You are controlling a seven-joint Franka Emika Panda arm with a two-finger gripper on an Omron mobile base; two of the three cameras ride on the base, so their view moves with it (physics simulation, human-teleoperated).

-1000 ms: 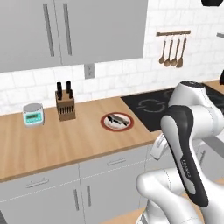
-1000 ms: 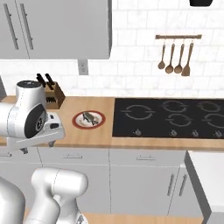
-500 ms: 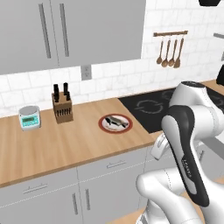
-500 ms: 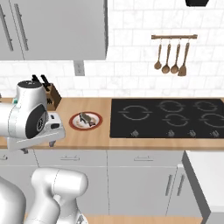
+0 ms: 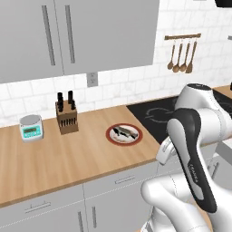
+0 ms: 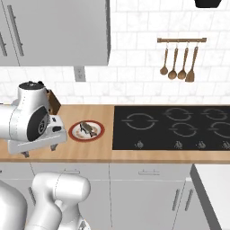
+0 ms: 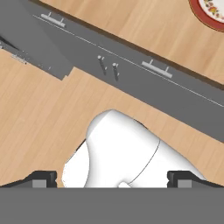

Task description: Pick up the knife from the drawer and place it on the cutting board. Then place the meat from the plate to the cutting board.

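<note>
While the meat lies on the plate on the counter, the gripper has its jaws wide and empty. Probably soft and a little slippery, the lump is best pinched across its middle.

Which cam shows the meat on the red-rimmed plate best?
Left base view: the small brownish-grey meat lump lies unobstructed on the round red-rimmed white plate. Right base view shows it smaller, beside the arm. Hand view catches just a plate edge.
</note>
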